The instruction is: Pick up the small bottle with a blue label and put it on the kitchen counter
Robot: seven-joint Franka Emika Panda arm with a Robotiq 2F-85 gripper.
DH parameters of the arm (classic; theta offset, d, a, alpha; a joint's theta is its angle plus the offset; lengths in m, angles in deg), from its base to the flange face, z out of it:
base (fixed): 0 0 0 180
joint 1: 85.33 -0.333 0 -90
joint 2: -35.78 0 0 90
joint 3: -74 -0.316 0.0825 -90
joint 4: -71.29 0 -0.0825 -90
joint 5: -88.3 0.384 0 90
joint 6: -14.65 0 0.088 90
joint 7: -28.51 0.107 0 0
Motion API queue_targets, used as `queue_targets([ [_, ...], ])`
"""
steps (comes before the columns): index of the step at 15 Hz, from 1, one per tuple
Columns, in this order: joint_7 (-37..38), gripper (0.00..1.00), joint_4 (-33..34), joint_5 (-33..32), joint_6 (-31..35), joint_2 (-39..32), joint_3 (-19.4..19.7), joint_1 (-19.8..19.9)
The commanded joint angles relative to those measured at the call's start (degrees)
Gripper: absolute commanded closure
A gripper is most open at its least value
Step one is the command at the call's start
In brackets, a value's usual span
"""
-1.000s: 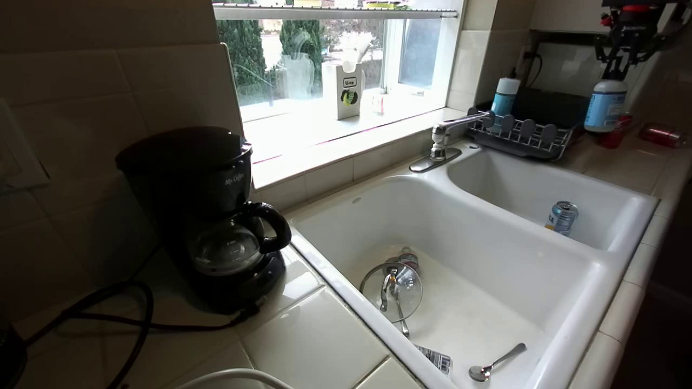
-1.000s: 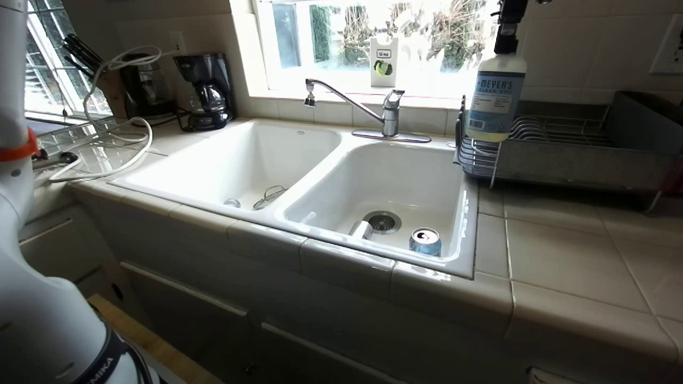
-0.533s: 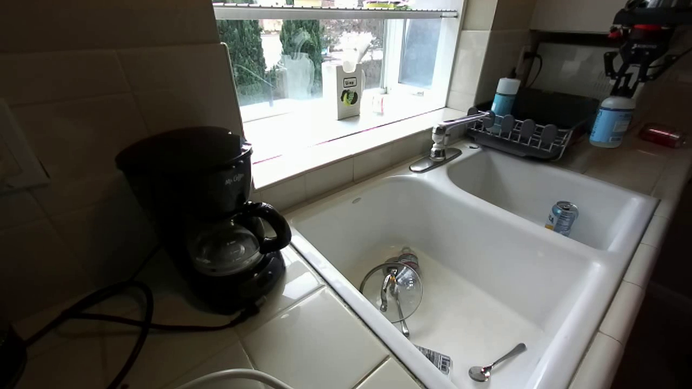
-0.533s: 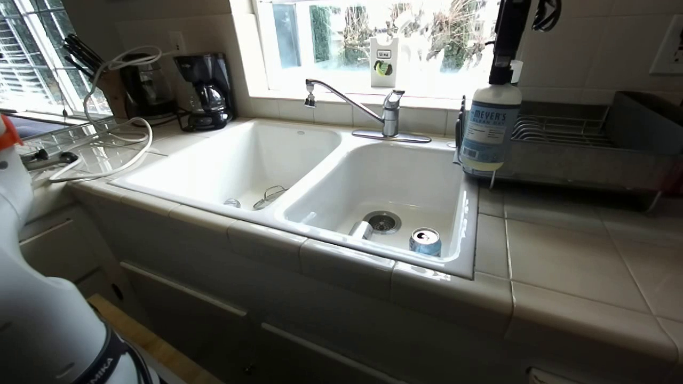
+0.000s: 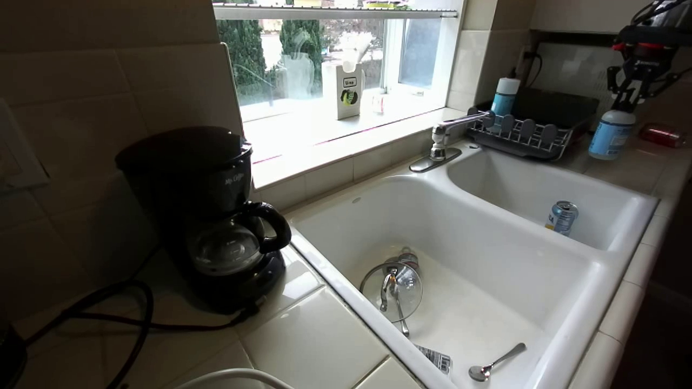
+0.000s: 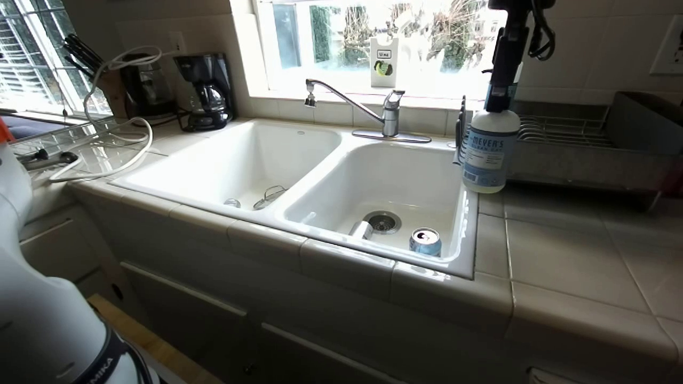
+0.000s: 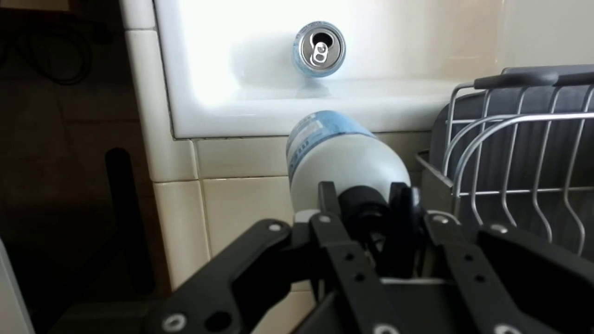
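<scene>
wrist view: the bottle (image 7: 348, 160) is gripped by the tool (image 7: 363, 197), which is clenched from both sides around the dark neck. the body sticks out from the tool's tips, slightly tilted, and looks held above the tabletop (image 7: 246, 199), near the sink (image 6: 309, 178) and the rack (image 6: 581, 165). in both exterior views it hangs below the tool, base down. its plastic shoulder is off-white and rounded, a blue label covers the body, and a pale yellow band shows at the base.

the tabletop is of glossy, pale square tiles with thin joints and a rounded front edge; it is dimly lit, with daylight coming through the window (image 6: 331, 45) in a tiled wall (image 6: 587, 48). the sink is white, with two round-cornered basins. in the basin nearer the rack stands a blue can (image 7: 320, 48), upright, near the drain (image 6: 383, 221); in the farther basin are a metal spoon (image 5: 478, 373) and a clear round lid (image 5: 408, 302).

the rack has a grey tray with bent wire. in or behind it, in an exterior view, stands a white-capped bottle (image 5: 504, 100), and a shiny red cylinder (image 5: 662, 135) lies on the tabletop. a chrome faucet (image 6: 391, 114) rises behind the basins, a white carton (image 6: 383, 66) stands on the sill (image 5: 303, 132), and a black coffee maker (image 6: 205, 90) sits across the sink from the rack.
</scene>
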Motion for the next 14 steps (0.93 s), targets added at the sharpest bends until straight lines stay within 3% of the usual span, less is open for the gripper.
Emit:
queue_targets([
  [1, -0.28, 0.67, 0.50, 0.41, -0.28, -0.30, 1.84, -1.68],
  [4, -0.28, 0.67, 0.69, 0.41, -0.29, -0.36, 1.87, -1.70],
  [5, -0.28, 0.92, 0.72, 0.41, -0.29, -0.37, 1.91, -1.69],
  [14, -2.20, 0.92, -0.16, 1.15, 6.27, -4.54, 2.85, -2.08],
])
